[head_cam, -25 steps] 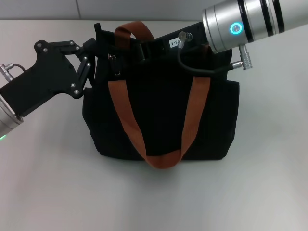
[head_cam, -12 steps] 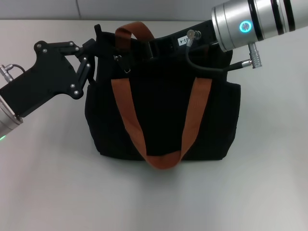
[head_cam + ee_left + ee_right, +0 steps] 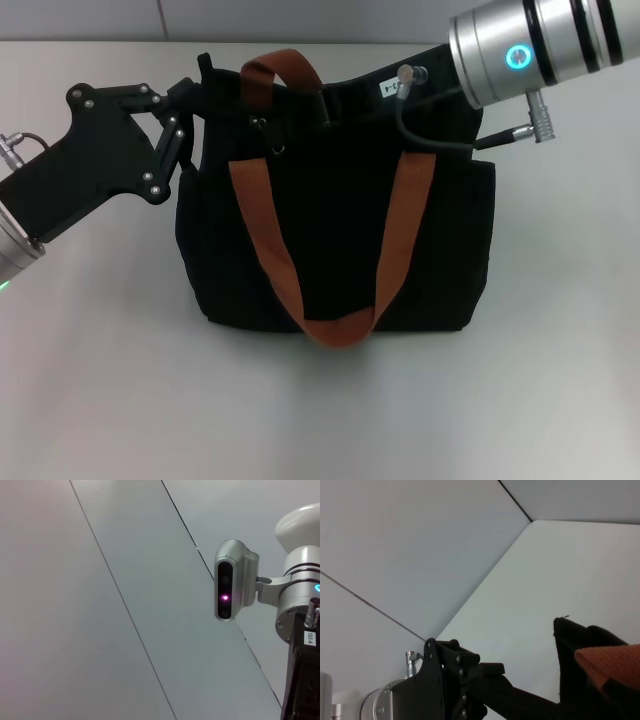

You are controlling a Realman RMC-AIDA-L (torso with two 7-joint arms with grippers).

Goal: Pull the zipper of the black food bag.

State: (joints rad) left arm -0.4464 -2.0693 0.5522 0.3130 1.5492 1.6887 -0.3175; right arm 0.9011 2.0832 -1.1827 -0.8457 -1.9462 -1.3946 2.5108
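The pale grey table [image 3: 100,380] carries one black food bag [image 3: 340,240] (standing upright).

Black food bag [image 3: 340,230] stands upright, rust-brown handles draped; silver zipper [image 3: 279,147] hangs at its top edge

The bag [image 3: 335,215] fills the middle of the table [image 3: 110,380], with open tabletop in front of it and to both sides lower down. Its top edge is crowded: the left gripper [image 3: 195,100] presses in at the left corner, the right arm [image 3: 530,45] and its cable [image 3: 440,135] overhang the right end, and a strap [image 3: 283,66] arches between them.
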